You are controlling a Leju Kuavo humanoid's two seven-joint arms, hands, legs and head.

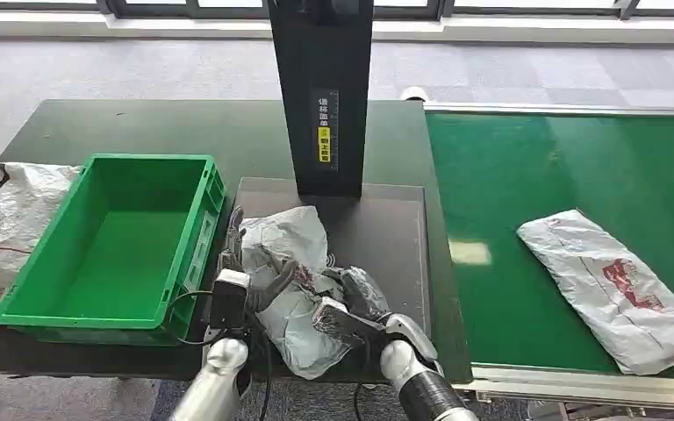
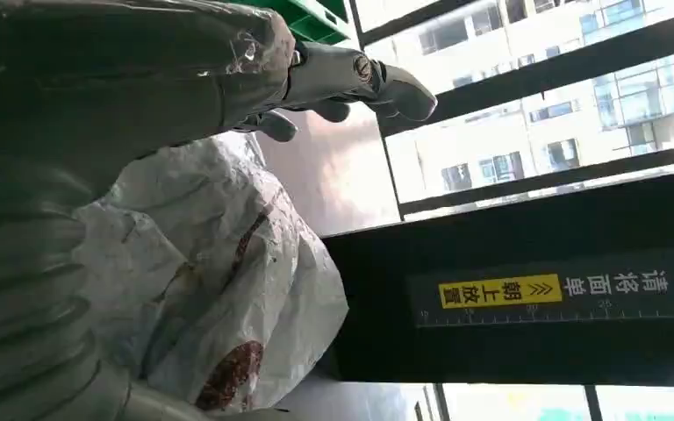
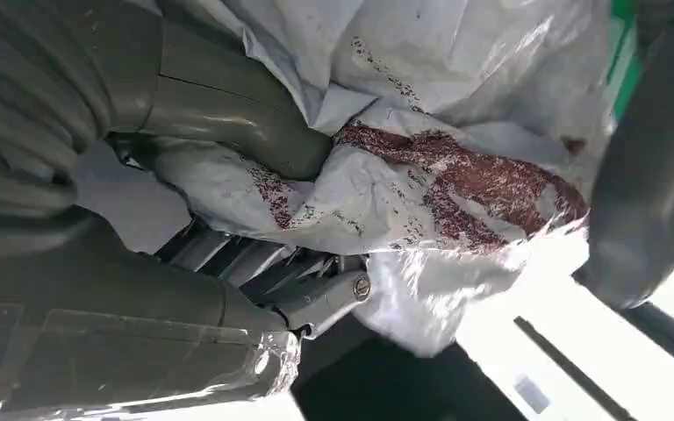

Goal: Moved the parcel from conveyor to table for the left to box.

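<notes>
Both of my robot hands are meeting on one crumpled white plastic parcel with red print (image 1: 288, 285), lying on the grey tray of the dark desk (image 1: 386, 232). My right robot hand (image 1: 351, 314) is gripping it, thumb pressed into the film; my left robot hand (image 1: 259, 282) is resting across it, fingers spread. I judge the handover is under way: next my right lets go, my left carries it into the green plastic crate (image 1: 110, 246).
</notes>
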